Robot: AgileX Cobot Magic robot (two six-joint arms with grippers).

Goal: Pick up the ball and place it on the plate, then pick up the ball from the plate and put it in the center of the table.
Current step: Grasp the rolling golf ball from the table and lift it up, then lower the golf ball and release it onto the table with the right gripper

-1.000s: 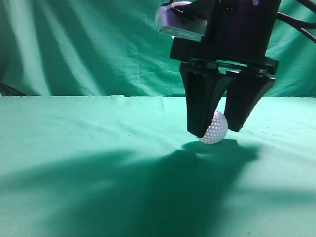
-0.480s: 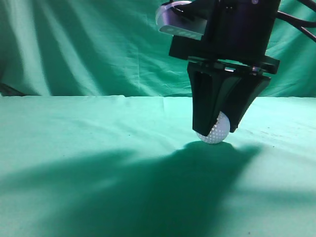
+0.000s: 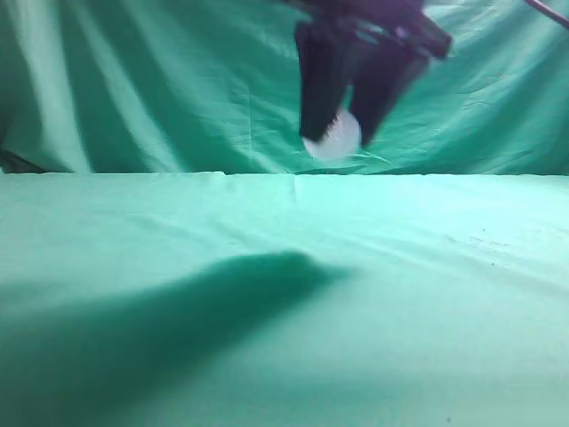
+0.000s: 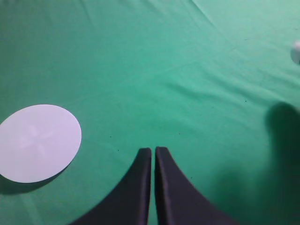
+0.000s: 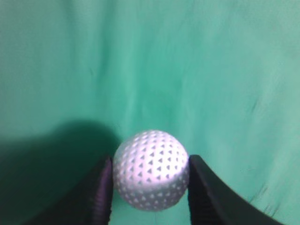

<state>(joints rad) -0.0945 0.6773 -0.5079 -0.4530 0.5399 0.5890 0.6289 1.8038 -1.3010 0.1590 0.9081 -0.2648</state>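
Observation:
A white dimpled ball [image 5: 151,169] is clamped between my right gripper's [image 5: 150,187] two black fingers. In the exterior view the right gripper [image 3: 342,140] holds the ball [image 3: 336,135] high above the green cloth, at upper centre. The ball also shows as a small white spot at the right edge of the left wrist view [image 4: 296,51]. A flat white round plate [image 4: 38,142] lies on the cloth at the left of the left wrist view. My left gripper [image 4: 153,150] is shut and empty, hovering to the right of the plate.
Green cloth [image 3: 178,267] covers the table and hangs as a backdrop [image 3: 133,80]. A long arm shadow [image 3: 178,320] falls across the cloth at the left. The plate does not show in the exterior view.
My right gripper closed on the ball on the cloth, then lifted it well up and a little to the left. Its shadow has slid left.

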